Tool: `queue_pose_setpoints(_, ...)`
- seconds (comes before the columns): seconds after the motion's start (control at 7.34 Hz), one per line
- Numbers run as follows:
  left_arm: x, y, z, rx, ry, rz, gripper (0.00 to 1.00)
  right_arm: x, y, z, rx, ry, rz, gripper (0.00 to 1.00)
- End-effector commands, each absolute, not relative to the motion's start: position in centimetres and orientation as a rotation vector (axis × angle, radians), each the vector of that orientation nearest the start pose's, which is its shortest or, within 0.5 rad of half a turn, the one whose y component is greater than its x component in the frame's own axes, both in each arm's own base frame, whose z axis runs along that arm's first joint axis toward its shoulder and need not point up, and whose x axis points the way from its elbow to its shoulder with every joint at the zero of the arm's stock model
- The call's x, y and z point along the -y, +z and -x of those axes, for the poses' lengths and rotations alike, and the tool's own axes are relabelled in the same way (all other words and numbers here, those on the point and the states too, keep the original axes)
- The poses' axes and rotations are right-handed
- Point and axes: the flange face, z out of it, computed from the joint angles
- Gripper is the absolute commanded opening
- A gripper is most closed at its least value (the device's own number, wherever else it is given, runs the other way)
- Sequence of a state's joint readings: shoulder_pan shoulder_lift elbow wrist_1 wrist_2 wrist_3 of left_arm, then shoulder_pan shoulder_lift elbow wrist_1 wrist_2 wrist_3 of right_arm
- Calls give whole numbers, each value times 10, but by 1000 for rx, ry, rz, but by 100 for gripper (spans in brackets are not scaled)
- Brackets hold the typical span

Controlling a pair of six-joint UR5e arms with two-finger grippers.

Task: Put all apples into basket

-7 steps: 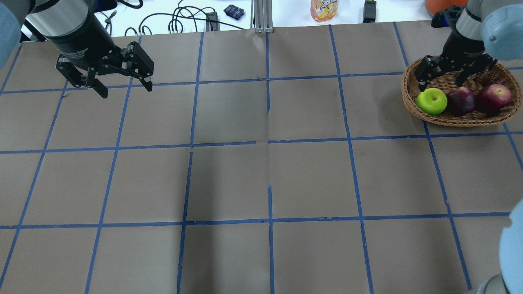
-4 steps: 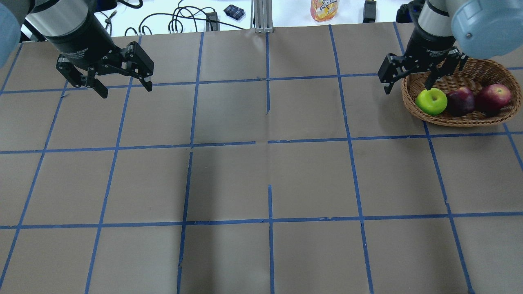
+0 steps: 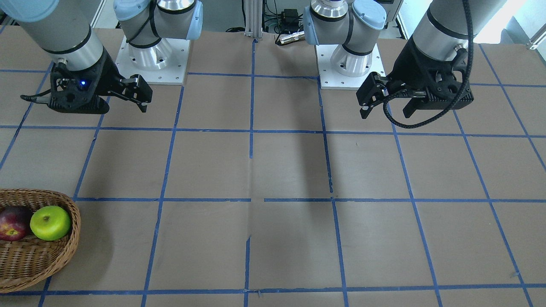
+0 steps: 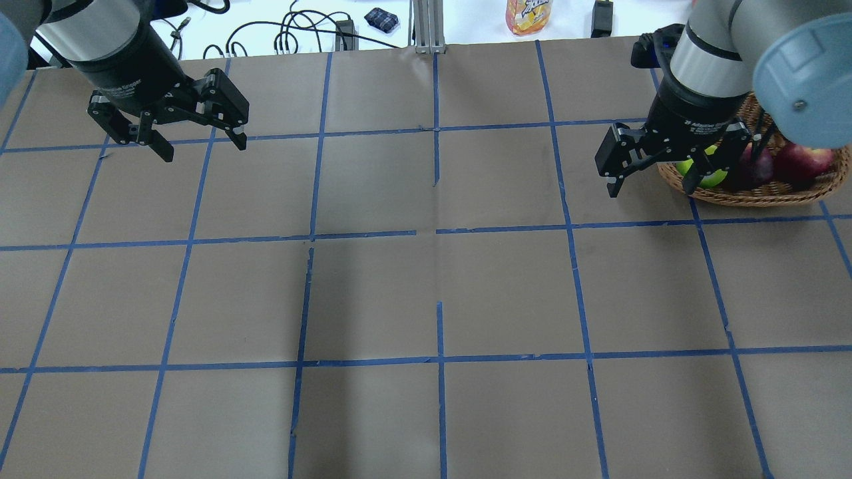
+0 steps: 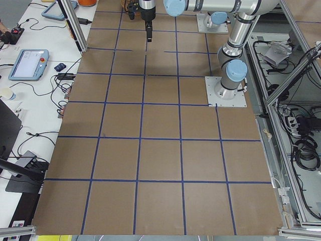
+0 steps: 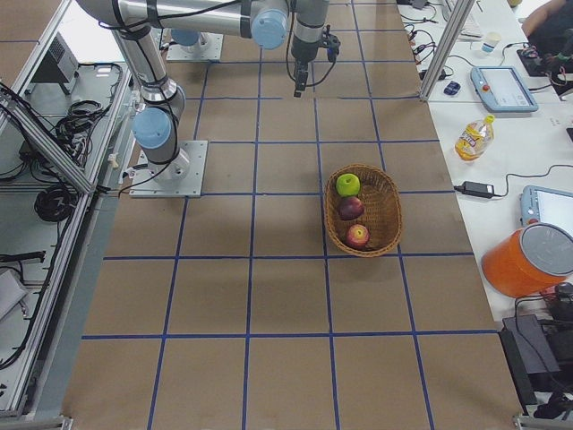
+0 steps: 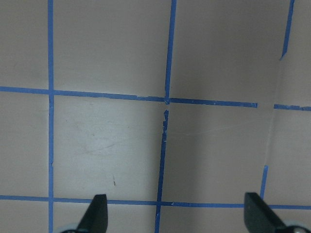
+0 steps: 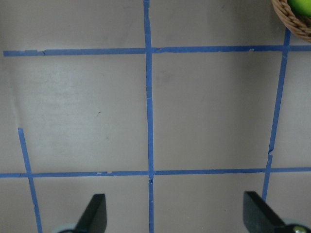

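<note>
The wicker basket (image 6: pixel 385 210) stands at the table's far right. It holds three apples in a row: the green apple (image 6: pixel 347 184), the dark maroon apple (image 6: pixel 350 207) and the red apple (image 6: pixel 358 236). In the overhead view my right arm hides part of the basket (image 4: pixel 765 193) and the green apple (image 4: pixel 712 176). My right gripper (image 4: pixel 650 189) is open and empty, raised just left of the basket. Its wrist view shows bare table and the basket rim (image 8: pixel 291 19) in a corner. My left gripper (image 4: pixel 203 148) is open and empty at the far left.
An orange drink bottle (image 4: pixel 529 13), cables and a small dark pouch (image 4: pixel 381 18) lie on the white bench beyond the table's far edge. The two arm bases (image 3: pixel 151 55) (image 3: pixel 349 59) stand at the robot's side. Blue tape lines grid the brown table top.
My right gripper has moved from above the basket to the left and back toward the robot, open and empty. The three apples stay in the basket. The left arm has hardly moved.
</note>
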State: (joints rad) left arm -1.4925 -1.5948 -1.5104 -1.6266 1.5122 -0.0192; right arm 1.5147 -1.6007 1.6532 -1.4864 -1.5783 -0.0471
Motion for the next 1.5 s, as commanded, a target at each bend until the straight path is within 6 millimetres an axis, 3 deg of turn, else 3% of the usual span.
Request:
queue_pose_setpoints(0.0,506,497,100,-3196,37,183,100,445,481,-109,-3132,210,-12,100)
queue_pose_setpoints(0.14,506,499,100,-3197,30,180,100,444,486,-109,-3135,186,-16,100)
queue_pose_setpoints(0.41,505,498,100,-3197,32,180,100,447,486,-110,-3131,166,-220,100)
queue_pose_setpoints(0.82,504,498,100,-3195,37,180,100,444,487,-132,-3142,111,-162,100)
queue_pose_setpoints(1.36,504,497,100,-3195,40,180,100,443,485,-134,-3141,111,-137,100)
